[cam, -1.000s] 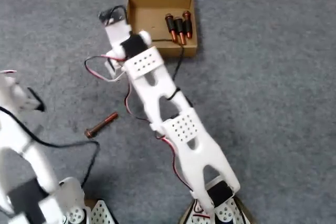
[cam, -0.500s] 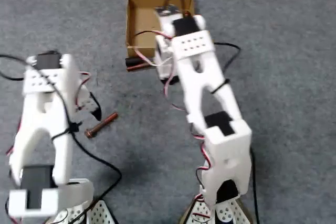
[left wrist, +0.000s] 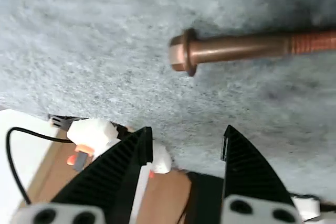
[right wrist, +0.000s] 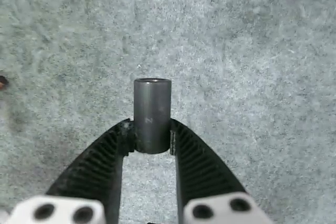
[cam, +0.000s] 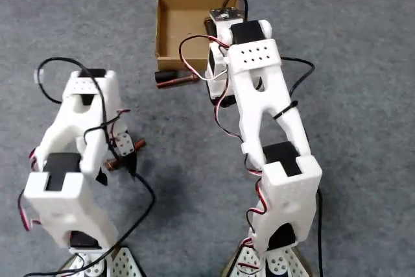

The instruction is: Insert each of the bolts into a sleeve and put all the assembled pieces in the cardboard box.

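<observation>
Left pincer (left wrist: 186, 136), the one nearest me, hangs with its two ribbed black fingers (left wrist: 123, 166) spread wide and nothing between them. Just past its tips the copper bolt (left wrist: 236, 51) lies flat on the grey carpet (cam: 350, 95), flanged head at one end and threads at the other, with neither finger touching it. From above, the left arm's wrist covers the middle of that bolt, so only its two ends peek out.

Farther along the table, the right pincer (right wrist: 152, 132) is clamped on a dark sleeve (right wrist: 152, 106). Both fingers press the sleeve's lower end. The tube points straight out along them, its open mouth away from the wrist. Whether it touches the carpet I can't tell.

Beyond that, a loose dark sleeve and a separate copper bolt lie side by side on the carpet just outside the near wall of the cardboard box (cam: 178, 27). From above, the right arm's wrist overlaps the box's near corner on that arm's side.
</observation>
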You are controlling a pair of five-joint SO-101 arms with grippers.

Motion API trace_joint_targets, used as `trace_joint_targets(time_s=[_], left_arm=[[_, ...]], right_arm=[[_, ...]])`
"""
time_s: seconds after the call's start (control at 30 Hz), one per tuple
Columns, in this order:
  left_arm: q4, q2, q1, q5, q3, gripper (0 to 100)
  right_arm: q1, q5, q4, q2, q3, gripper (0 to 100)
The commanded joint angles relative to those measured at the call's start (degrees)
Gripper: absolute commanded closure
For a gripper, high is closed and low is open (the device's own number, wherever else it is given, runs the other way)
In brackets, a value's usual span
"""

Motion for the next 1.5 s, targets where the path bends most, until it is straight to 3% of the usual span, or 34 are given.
trace_joint_targets(time_s=[0.0,0.23,0.6,0.73,1.17,1.47], left_arm=[[0.5,2.6,2.5,-2.9,-2.6,78],[-2.7,8.7,3.0,-7.6,-10.2,89],[-8.3,15.9,2.8,-7.9,-15.3,89],[-10.5,15.9,2.8,-12.6,-15.3,89],[-9.9,15.9,-4.7,-18.8,-30.1,89],[-10.4,16.0,-4.8,-19.2,-36.4,89]], right_arm=[[0.8,0.0,-0.2,-3.6,0.1,99.4],[1.0,-3.0,0.5,-3.7,0.1,99.5],[1.0,-2.9,0.8,-3.8,0.1,99.5],[1.0,-2.9,0.8,-3.8,0.1,99.5],[1.0,-2.9,0.5,-3.7,0.1,99.5],[0.7,-2.8,0.4,-3.6,0.0,99.5]])
